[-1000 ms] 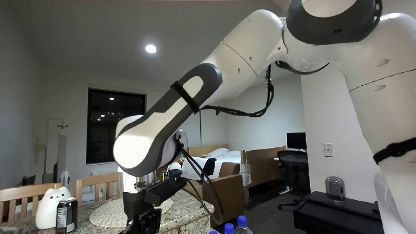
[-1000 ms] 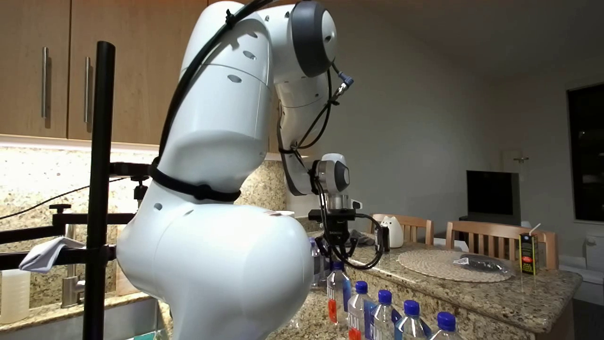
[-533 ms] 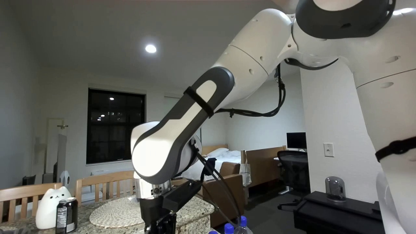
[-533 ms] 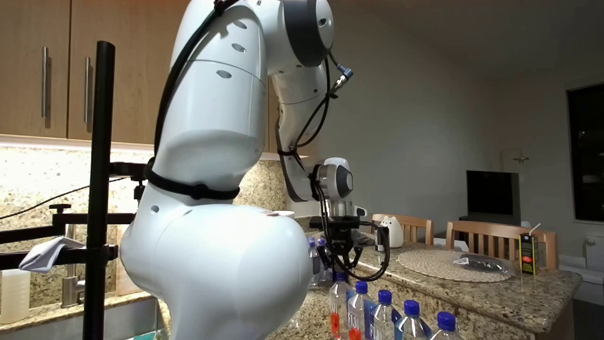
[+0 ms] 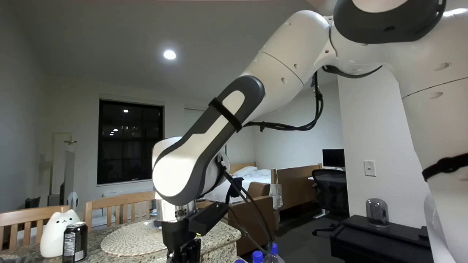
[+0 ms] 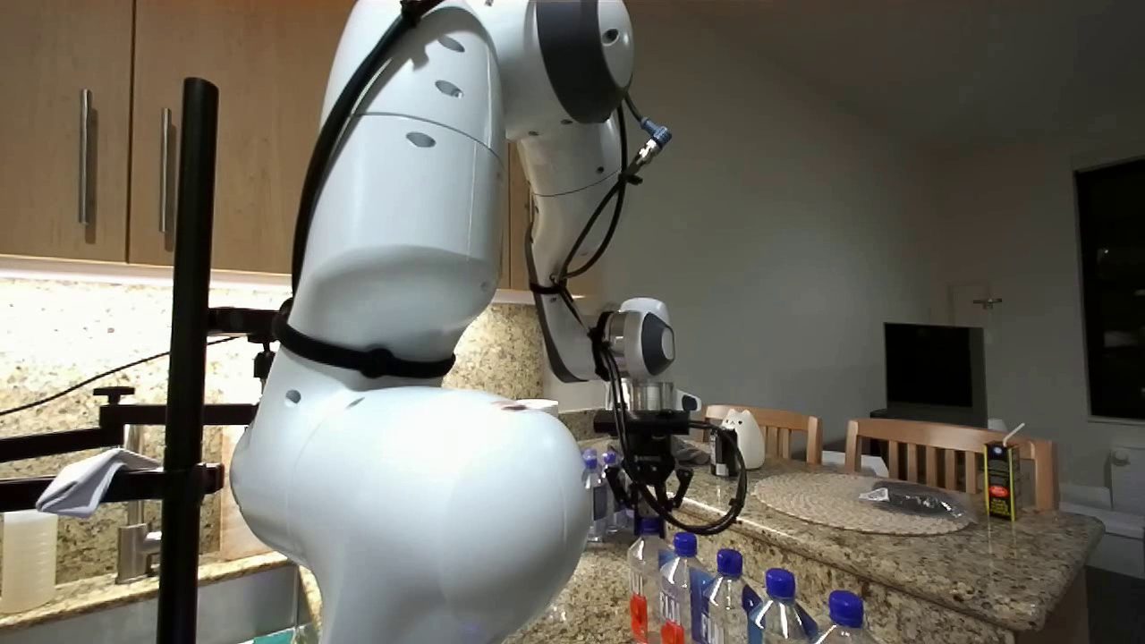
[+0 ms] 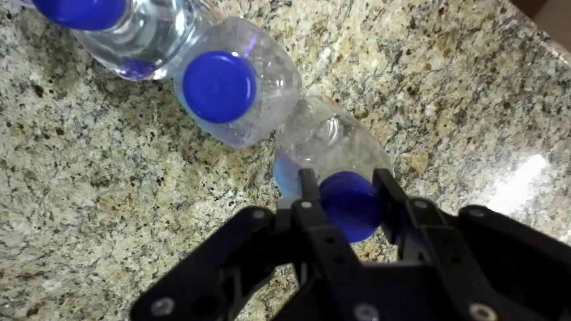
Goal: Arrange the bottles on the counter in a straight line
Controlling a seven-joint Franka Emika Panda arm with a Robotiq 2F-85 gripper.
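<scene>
My gripper (image 7: 344, 178) is shut on the blue cap of a clear bottle (image 7: 330, 133). In an exterior view this held bottle (image 6: 646, 586) appears upright under the gripper (image 6: 648, 508), at the far end of a row. The nearest bottle in the row (image 6: 685, 581) is close beside it; in the wrist view their bodies (image 7: 272, 84) almost touch. The row runs on through several bottles (image 6: 781, 613) towards that camera. They stand on the speckled counter (image 7: 134, 191). Two more bottles (image 6: 592, 492) stand farther back. In an exterior view only some blue caps (image 5: 274, 249) show at the bottom edge.
A raised speckled counter (image 6: 993, 581) beside the row bears a beige woven mat (image 6: 818, 501), a plastic bag (image 6: 917, 499), a juice carton (image 6: 1002, 481), a white cat figure (image 5: 60, 233) and a black can (image 5: 75, 243). A cable loop (image 6: 738, 501) hangs beside the gripper.
The gripper has moved with the held bottle towards the row and lower, closing the gap to the neighbouring bottle. In the last half second both moved only slightly. The other bottles stay put.
</scene>
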